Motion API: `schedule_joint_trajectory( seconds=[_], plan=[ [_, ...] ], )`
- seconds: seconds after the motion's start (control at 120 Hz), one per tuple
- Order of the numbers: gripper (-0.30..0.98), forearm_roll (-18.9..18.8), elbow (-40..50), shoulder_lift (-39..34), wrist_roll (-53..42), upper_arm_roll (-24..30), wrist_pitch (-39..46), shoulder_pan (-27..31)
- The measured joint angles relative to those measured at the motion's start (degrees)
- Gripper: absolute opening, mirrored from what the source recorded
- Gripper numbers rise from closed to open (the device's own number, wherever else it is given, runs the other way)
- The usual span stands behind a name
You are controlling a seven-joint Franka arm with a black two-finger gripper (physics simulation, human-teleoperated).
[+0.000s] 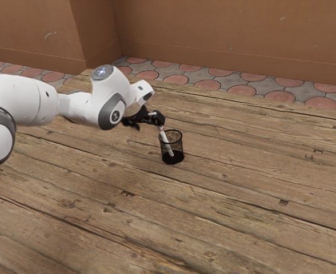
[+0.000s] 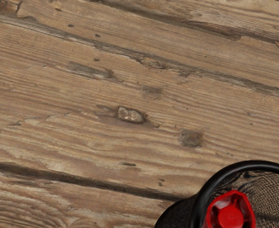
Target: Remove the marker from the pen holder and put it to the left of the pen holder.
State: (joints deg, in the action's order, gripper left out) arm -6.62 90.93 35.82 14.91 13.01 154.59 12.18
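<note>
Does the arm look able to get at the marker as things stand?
Probably yes. The marker leans in the open-topped holder with its red end facing up; the pincer looks open, close to that end, and I see nothing in the way.

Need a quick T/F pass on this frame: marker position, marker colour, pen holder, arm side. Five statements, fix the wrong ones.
1. The marker has its lower end in the pen holder. True.
2. The pen holder lies on its side. False: it stands upright on the wooden surface.
3. The marker leans inside the pen holder. True.
4. The marker end in the wrist view is blue. False: it is red.
5. The arm comes in from the exterior view's left. True.
</note>
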Motion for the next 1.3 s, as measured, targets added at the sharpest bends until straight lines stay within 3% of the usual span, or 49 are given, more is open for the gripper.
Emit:
schedule_joint_trajectory(
  seconds=[0.508, 0.842, 1.3],
  plan=[
    [0.61, 0.1, -4.5, 4.3, -2.1, 0.4, 3.1, -0.4],
    [0.29, 0.6, -3.7, 3.5, -2.6, 1.3, 2.7, -0.7],
    [0.05, 3.0, -3.2, 2.7, -3.0, 1.4, 2.3, -0.7]
  ],
)
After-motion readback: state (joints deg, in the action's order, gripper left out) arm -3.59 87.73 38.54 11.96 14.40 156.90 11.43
